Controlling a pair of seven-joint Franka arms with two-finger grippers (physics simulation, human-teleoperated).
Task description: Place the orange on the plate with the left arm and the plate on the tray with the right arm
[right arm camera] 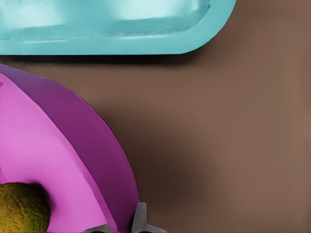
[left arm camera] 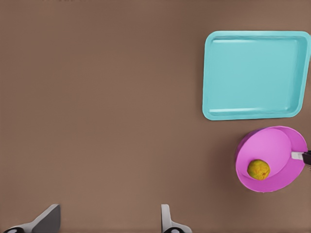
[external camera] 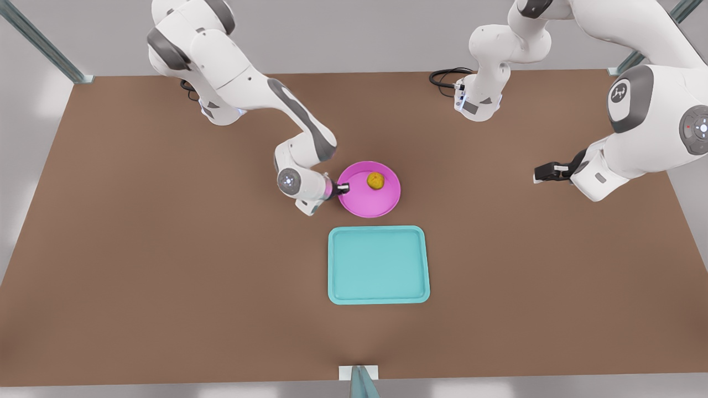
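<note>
A: In the front view, where does the orange (external camera: 375, 180) sit?
B: On the plate (external camera: 381, 203), mid-frame above the tray (external camera: 379, 265); the right gripper (external camera: 341, 189) pinches the plate's left rim; the left gripper (external camera: 545, 172) waits at right.

A: And the left wrist view?
B: Its fingers (left arm camera: 166, 221) are spread wide at the bottom edge; nothing between them.

A: The right wrist view?
B: The rim is clamped between the fingertips (right arm camera: 140, 219); the tray spans the top.
</note>
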